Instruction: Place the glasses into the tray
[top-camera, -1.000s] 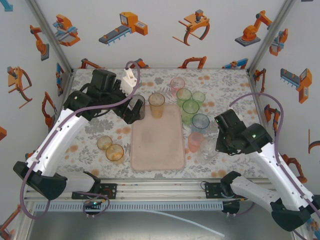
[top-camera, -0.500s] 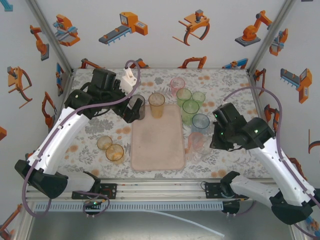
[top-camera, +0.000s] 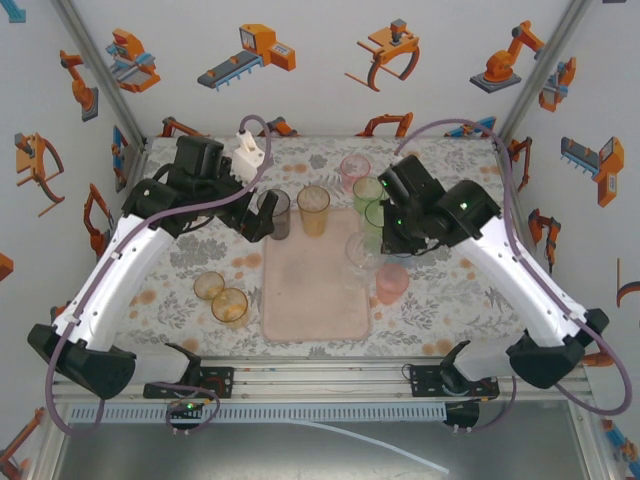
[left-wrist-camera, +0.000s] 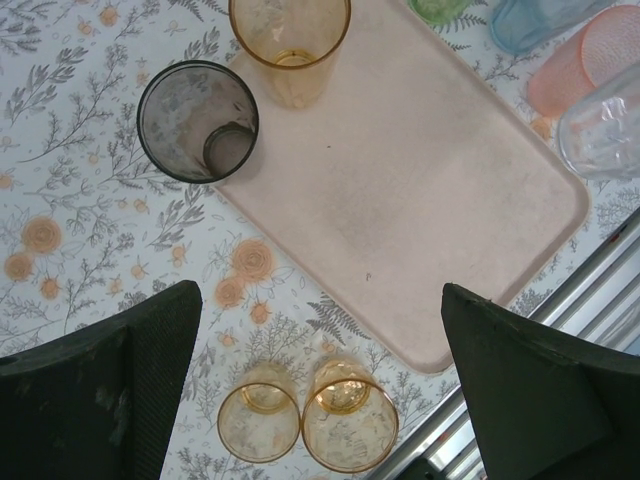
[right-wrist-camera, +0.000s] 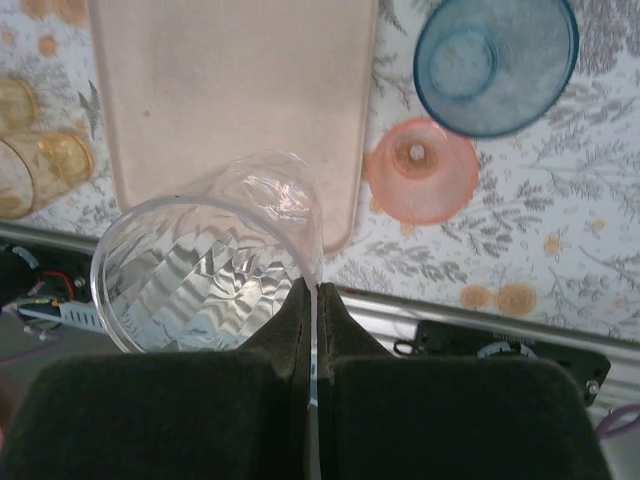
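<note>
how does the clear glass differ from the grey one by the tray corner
Colour: the clear glass is colourless with a ribbed wall; the grey glass is smoky dark. State: the clear glass is pinched at its rim by the right fingers and lifted; the grey glass stands free by the tray. Both are empty tumblers.

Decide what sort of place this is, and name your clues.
Probably a robot-training booth, not a kitchen: walls papered with cartoon robot pictures, metal frame posts, and two robot arms bolted to a rail.
</note>
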